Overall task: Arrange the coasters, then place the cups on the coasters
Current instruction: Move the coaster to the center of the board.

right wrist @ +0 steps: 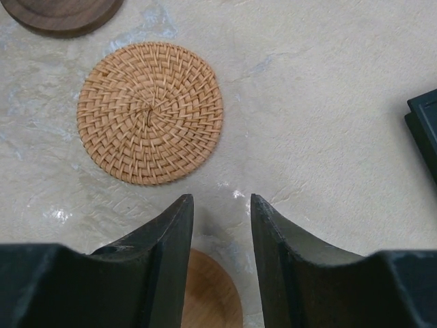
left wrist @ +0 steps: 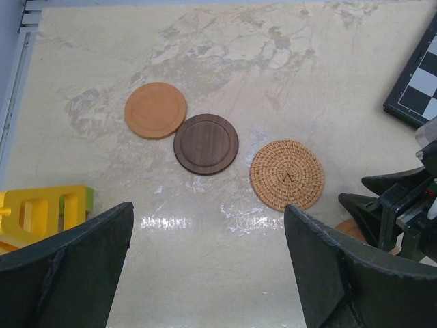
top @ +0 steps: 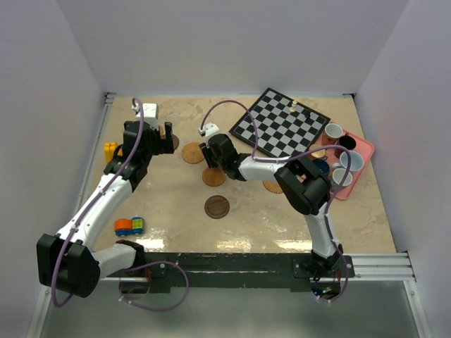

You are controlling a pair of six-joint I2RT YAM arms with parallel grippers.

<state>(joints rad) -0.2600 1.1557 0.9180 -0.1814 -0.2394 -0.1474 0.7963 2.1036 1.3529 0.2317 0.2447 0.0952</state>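
Observation:
Three coasters lie in a row ahead of my left gripper point(left wrist: 208, 208): an orange-tan disc point(left wrist: 156, 110), a dark brown one point(left wrist: 205, 144) and a woven one point(left wrist: 287, 175). The left gripper point(top: 169, 137) hangs open above the table with nothing in it. My right gripper point(right wrist: 220, 198) hovers just short of the woven coaster point(right wrist: 150, 113), jaws partly apart and bare table and the edge of a plain wooden coaster point(right wrist: 212, 294) between them. That coaster lies partly under its left finger. Another dark coaster point(top: 217, 207) and a tan one point(top: 273, 186) lie nearer. The cups point(top: 352, 160) stand in a pink tray point(top: 366, 149).
A chessboard point(top: 280, 123) lies at the back right, and its corner point(right wrist: 427, 130) is close to the right gripper. A yellow toy point(left wrist: 41, 215) sits left of the left gripper. Small toy cars point(top: 130, 227) are near the left arm. The right gripper point(left wrist: 396, 205) shows in the left wrist view.

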